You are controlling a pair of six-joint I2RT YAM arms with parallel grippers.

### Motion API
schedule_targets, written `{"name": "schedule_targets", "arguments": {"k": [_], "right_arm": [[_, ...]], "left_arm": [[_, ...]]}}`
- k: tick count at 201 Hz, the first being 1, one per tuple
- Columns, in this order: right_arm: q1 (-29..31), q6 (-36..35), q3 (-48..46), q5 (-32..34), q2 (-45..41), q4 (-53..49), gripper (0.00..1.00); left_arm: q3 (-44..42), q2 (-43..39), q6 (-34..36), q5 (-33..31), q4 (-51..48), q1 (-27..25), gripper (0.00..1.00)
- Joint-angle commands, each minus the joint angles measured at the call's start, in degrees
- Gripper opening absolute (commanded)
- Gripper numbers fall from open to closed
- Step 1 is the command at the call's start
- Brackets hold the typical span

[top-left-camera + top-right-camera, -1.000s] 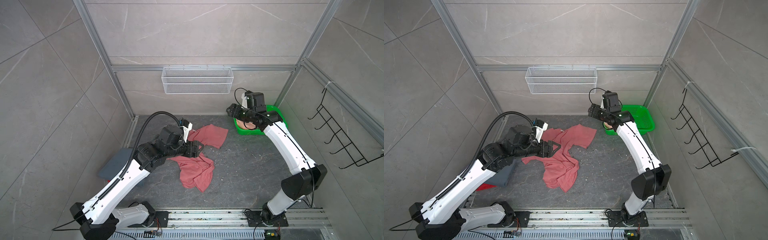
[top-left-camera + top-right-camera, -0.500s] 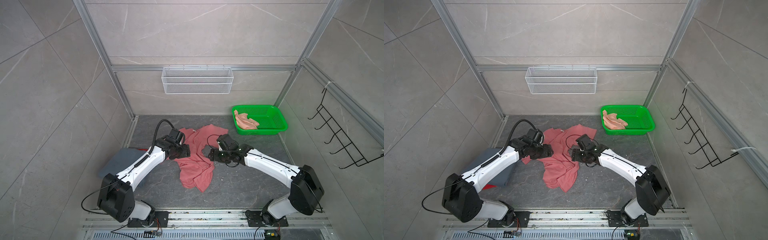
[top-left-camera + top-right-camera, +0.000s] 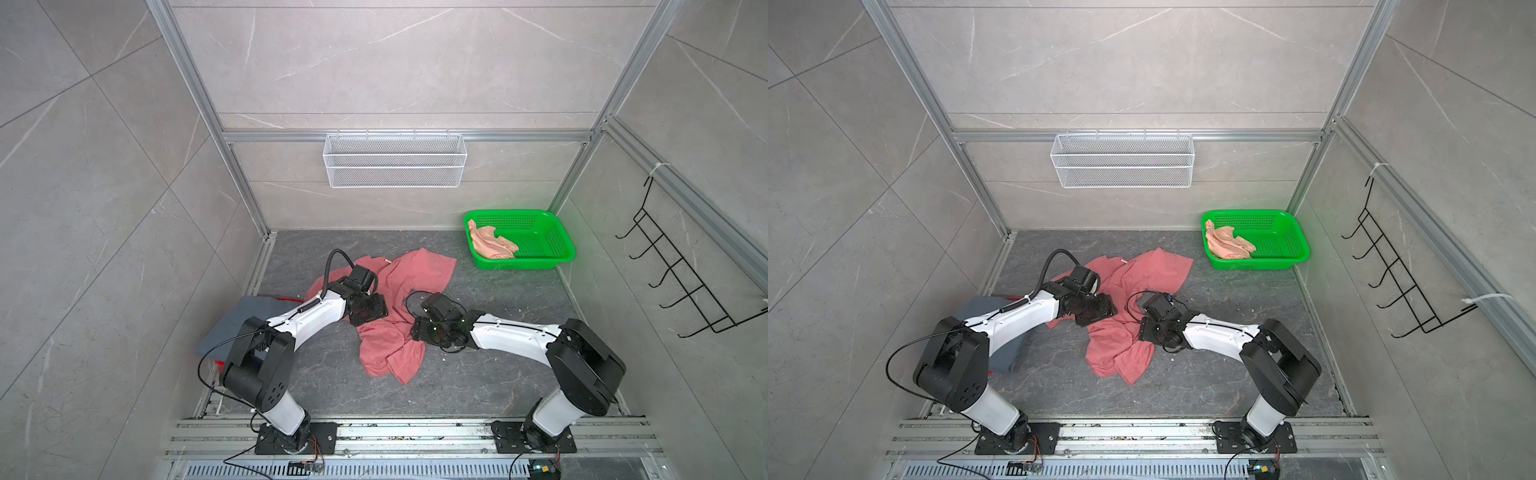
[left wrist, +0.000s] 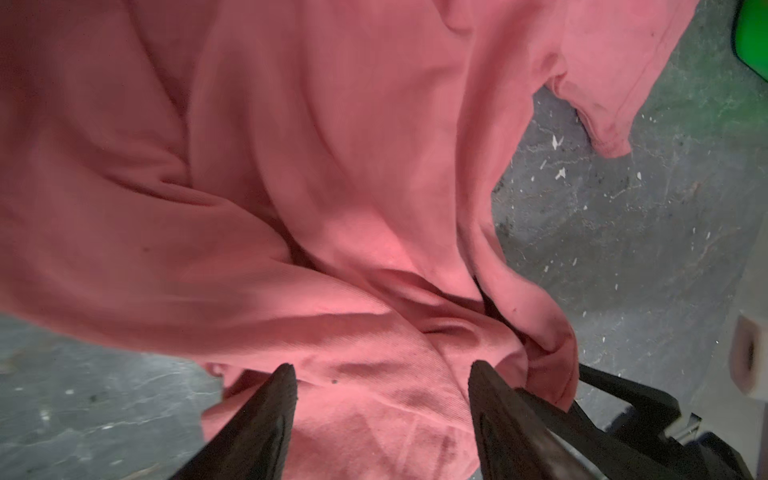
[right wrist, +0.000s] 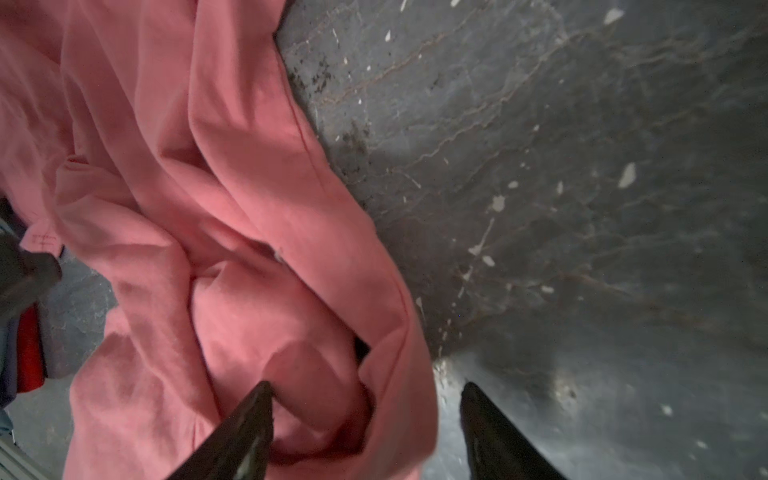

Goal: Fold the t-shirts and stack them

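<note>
A coral pink t-shirt (image 3: 415, 274) (image 3: 1142, 274) lies crumpled mid-floor. My left gripper (image 3: 369, 309) (image 3: 1096, 311) is low over its left side, open, with both fingers astride a fold of the cloth (image 4: 382, 374). My right gripper (image 3: 419, 328) (image 3: 1148, 328) is at the shirt's right edge, open (image 5: 365, 390), one finger on the coral hem and the other over bare floor. A pale peach t-shirt (image 3: 490, 245) (image 3: 1227, 245) sits bunched in the green basket. A slate grey-blue t-shirt (image 3: 245, 316) (image 3: 976, 305) lies folded at the left, with a red t-shirt (image 3: 286, 298) showing as a sliver beneath it.
The green mesh basket (image 3: 557, 249) (image 3: 1296, 249) stands at the back right corner. A white wire basket (image 3: 395, 166) hangs on the back wall and a black hook rack (image 3: 685, 291) on the right wall. Aluminium rails (image 3: 415, 432) run along the front.
A second ago the right gripper was at the green basket and the left was raised; both have come down onto the coral shirt, and their jaws have narrowed a little.
</note>
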Motion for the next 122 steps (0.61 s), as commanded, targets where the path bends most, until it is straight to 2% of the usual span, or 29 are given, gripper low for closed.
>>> {"name": "schedule_targets", "arguments": {"k": [1, 33, 74, 91, 122], "right_arm": [[0.21, 1.22, -0.77, 0.77, 2.23, 3.75, 0.69], [0.21, 1.58, -1.19, -0.25, 3.76, 6.25, 0.58], [0.18, 1.24, -2.44, -0.81, 2.52, 6.99, 0.28], [0.19, 0.75, -3.01, -1.07, 1.48, 6.96, 0.20], [0.17, -0.46, -3.32, -0.90, -0.44, 6.05, 0.11]], "left_arm": [[-1.50, -0.75, -5.37, 2.08, 4.08, -2.45, 0.68], [-1.43, 0.97, -7.87, -0.09, 5.01, -5.19, 0.67], [0.60, 5.77, -9.57, -1.91, 4.69, -7.17, 0.60], [1.81, 7.84, -9.63, -2.50, 3.85, -7.55, 0.52], [2.70, 9.51, -9.98, -3.15, 3.50, -7.76, 0.24]]}}
